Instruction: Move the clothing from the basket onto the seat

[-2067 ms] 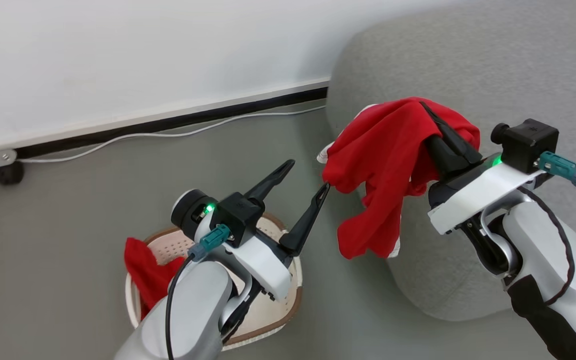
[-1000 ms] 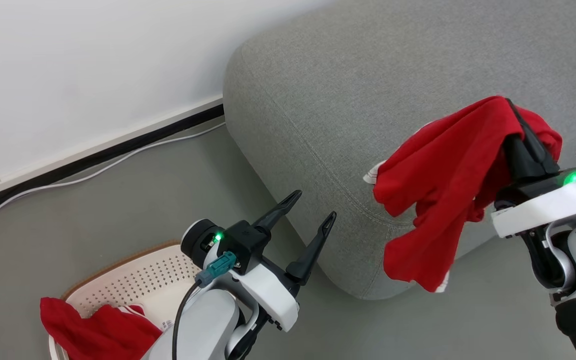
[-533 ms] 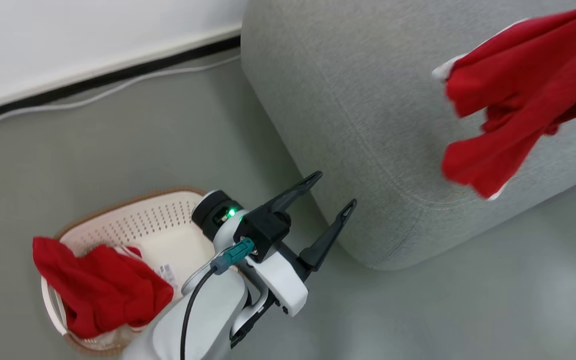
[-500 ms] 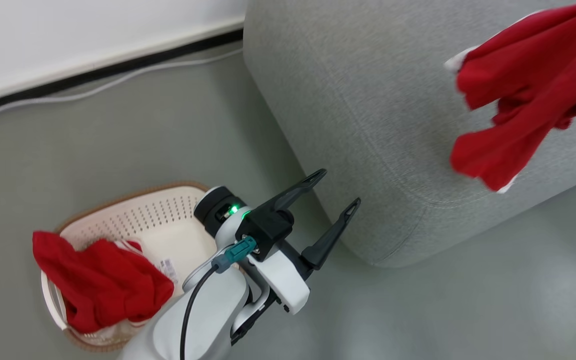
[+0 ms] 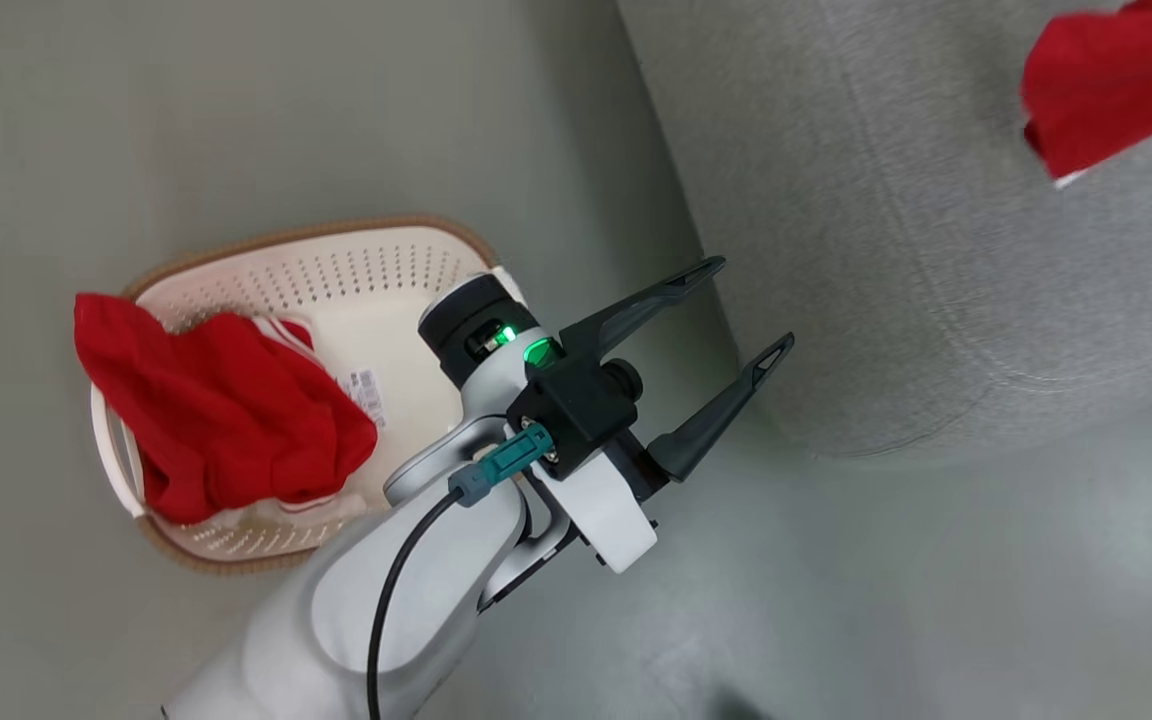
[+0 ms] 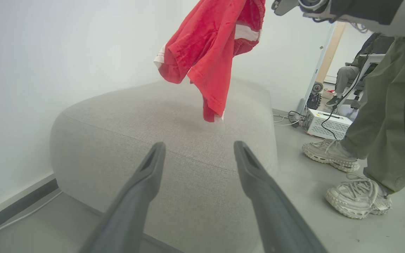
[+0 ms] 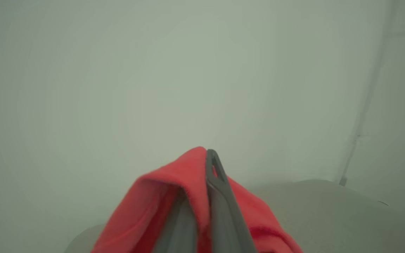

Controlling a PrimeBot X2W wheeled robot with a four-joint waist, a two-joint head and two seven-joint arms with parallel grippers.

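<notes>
Head view.
- Left pincer [image 5: 751,305]: fingers spread wide, holding nothing, poised over the floor [image 5: 136,110] between basket [image 5: 316,228] and seat [image 5: 886,250].
- Basket garment [image 5: 216,410]: red, heaped in the basket's left half and spilling over its rim. Not yet moved.
- Carried garment [image 5: 1106,90]: red, aloft at the upper right corner, over the seat's top and not lying on it.

Left wrist view.
- The carried garment hangs from the right arm [image 6: 346,7]. Its lowest hem is just above the cushion, apparently clear of it.
- A person's shoes [image 6: 330,154] stand on the floor beside the seat.

Right wrist view.
- Right pincer [image 7: 209,154]: fingers pressed together, pinching a fold of the red cloth, which drapes down either side.

Progress, as judged: nothing is delivered yet. One piece is over the seat awaiting release and the other remains in the basket, so the task is under halfway.

Change against half a second earlier:
- The head camera has swung, so the wall, skirting and cable have left the frame and the basket sits higher in it.
- The carried garment appears further in from the seat's front edge.
- The left pincer is spread as before.
</notes>
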